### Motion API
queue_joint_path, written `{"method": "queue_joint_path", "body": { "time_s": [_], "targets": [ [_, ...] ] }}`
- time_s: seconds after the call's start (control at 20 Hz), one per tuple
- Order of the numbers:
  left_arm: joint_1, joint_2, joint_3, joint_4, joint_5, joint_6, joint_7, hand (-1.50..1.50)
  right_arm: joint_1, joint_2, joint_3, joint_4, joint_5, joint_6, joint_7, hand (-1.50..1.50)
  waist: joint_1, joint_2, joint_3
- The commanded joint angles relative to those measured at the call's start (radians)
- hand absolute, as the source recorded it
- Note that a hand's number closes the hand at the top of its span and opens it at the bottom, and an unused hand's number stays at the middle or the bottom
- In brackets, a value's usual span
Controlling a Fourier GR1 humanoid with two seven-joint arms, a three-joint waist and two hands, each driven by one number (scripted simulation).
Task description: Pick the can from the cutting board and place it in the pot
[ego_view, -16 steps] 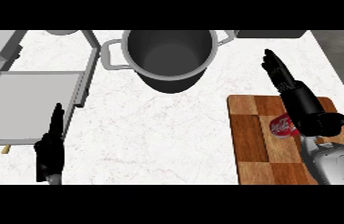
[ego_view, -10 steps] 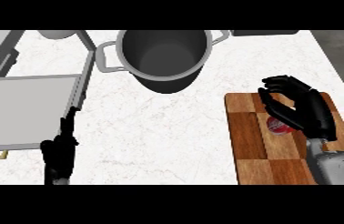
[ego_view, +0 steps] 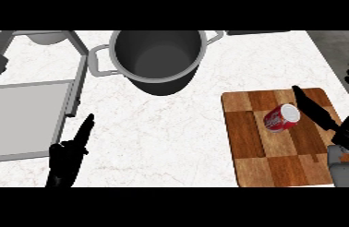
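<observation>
The white marble counter (ego_view: 178,129) fills the view. The grey pot (ego_view: 162,84) stands at its far edge, upright and open, with nothing showing inside. A flat grey tray (ego_view: 28,117) lies to the left of the pot and nearer, running off the view's left edge. The wooden cutting board (ego_view: 251,145) lies to the right of the pot and nearer, well apart from it.

The left hand (ego_view: 67,159) shows nearer than the pot and to its left, just beside the tray's corner; its fingers are straight and it holds nothing. The right hand (ego_view: 319,114) is over the board's edge farthest from the pot, its fingers stretched straight and grasping nothing.

The red can (ego_view: 280,118) stands upright on the board, its pale end facing up. It is just beside the right hand's fingers; whether they touch cannot be told.
</observation>
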Motion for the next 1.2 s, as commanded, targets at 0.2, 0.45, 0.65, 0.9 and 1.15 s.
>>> {"method": "queue_joint_path", "body": {
  "time_s": [0.2, 0.45, 0.65, 0.9, 1.15],
  "targets": [
    [-0.128, 0.0, -0.022, 0.045, 0.05, -0.142, 0.054, 0.0, 0.124, -0.013, 0.055, -0.266, 0.29, 0.028, 0.488, -1.5, 0.039, 0.002, -0.007],
    [-0.137, -0.022, -0.041, 0.052, 0.031, -0.148, 0.042, 0.0, 0.051, -0.025, 0.014, -0.379, 0.352, 0.201, 0.86, -1.5, 0.068, 0.005, -0.005],
    [-0.145, -0.046, -0.044, 0.082, 0.027, -0.172, 0.026, 0.0, -0.014, 0.028, 0.008, -0.409, 0.375, 0.274, 1.025, -1.5, 0.084, 0.009, -0.002],
    [-0.211, -0.026, 0.001, 0.122, 0.043, -0.199, 0.053, 0.0, -0.001, 0.044, 0.005, -0.3, 0.159, 0.376, 0.989, -1.5, 0.086, 0.013, 0.0],
    [-0.208, -0.056, -0.018, 0.074, 0.021, -0.18, 0.093, 0.0, 0.045, 0.046, 0.051, -0.239, 0.113, 0.438, 0.972, -1.5, 0.089, 0.01, 0.0]
  ]
}}
